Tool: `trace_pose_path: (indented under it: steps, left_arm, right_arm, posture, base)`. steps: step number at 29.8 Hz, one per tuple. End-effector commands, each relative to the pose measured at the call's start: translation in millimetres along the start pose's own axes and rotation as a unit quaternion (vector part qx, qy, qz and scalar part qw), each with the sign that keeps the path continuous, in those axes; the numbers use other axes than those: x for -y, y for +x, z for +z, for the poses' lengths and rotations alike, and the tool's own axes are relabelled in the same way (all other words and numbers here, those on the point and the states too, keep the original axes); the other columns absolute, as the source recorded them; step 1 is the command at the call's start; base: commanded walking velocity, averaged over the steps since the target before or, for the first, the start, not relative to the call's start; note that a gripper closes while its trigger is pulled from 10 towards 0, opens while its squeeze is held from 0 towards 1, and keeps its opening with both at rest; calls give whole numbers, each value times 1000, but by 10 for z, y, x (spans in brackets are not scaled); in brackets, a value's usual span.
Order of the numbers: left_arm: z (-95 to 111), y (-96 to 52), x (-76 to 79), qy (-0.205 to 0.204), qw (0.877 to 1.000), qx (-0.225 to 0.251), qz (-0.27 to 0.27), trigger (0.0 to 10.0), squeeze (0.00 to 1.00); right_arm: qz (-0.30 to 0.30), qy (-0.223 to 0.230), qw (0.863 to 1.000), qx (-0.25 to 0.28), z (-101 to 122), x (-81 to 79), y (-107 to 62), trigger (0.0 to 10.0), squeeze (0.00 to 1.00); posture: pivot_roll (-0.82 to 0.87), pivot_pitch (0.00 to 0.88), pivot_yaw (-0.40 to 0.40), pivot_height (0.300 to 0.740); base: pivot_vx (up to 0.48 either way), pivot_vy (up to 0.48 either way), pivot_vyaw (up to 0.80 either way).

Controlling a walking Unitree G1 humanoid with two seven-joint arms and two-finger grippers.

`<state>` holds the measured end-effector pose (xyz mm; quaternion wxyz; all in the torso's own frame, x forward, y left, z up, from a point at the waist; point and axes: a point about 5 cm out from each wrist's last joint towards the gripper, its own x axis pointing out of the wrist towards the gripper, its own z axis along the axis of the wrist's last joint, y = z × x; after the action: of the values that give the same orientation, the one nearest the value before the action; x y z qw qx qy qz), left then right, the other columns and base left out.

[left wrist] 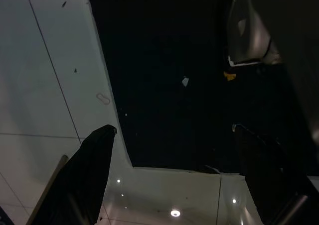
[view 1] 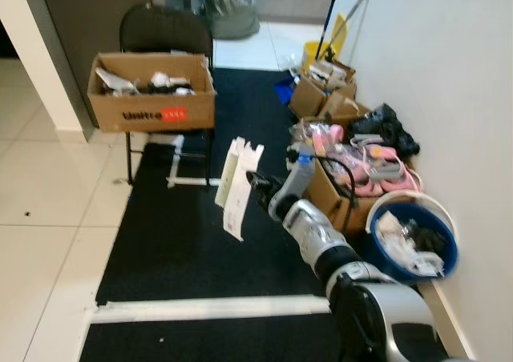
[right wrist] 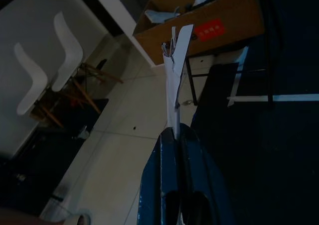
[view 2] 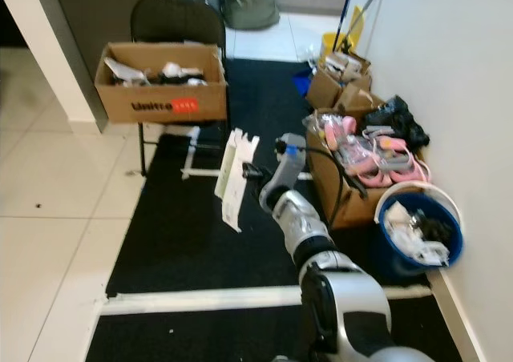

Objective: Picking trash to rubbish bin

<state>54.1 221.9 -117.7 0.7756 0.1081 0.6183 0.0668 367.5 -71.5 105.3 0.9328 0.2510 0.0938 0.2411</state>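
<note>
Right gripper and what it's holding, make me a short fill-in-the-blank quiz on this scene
1. The right gripper is shut on a white piece of ____.
2. The cardboard box rests on a black ____.
3. The round bin by the wall is ____ in colour.

Missing words: cardboard; chair; blue

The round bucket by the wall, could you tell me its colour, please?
Blue round bucket with a white rim, clearest in the right eye view.

A lived-in home hallway: pale floor tiles (view 1: 48,210) at the left, a black mat (view 1: 200,242) across the centre, pink and grey plastic-wrapped goods in a carton along the right-hand white wall (view 1: 449,74), a mop bucket (view 1: 314,52) at upper right.
</note>
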Motion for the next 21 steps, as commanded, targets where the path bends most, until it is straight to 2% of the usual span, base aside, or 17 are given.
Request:
trace_pose_path:
  steps: [1,8,21]
  left_arm:
    - [-12,-2,31,1,1000,-2,-7,10000,0]
    - [0,0,5,7,1000,0,-7,10000,0]
    - [-15,-1,3,11,1000,-2,-8,10000,0]
  right_arm:
    - [-2,-2,1000,-7,-61,27,-31,10000,0]
    - [3,-4,1000,-15,-137,-2,-39,10000,0]
    - [6,-5,1000,-17,-150,-13,-39,10000,0]
  posture:
    - [131,67,-46,740]
    - [133,71,-37,740]
    - [135,71,-36,740]
  base:
    - [274,0,0]
    - [274,0,0]
    - [280,0,0]
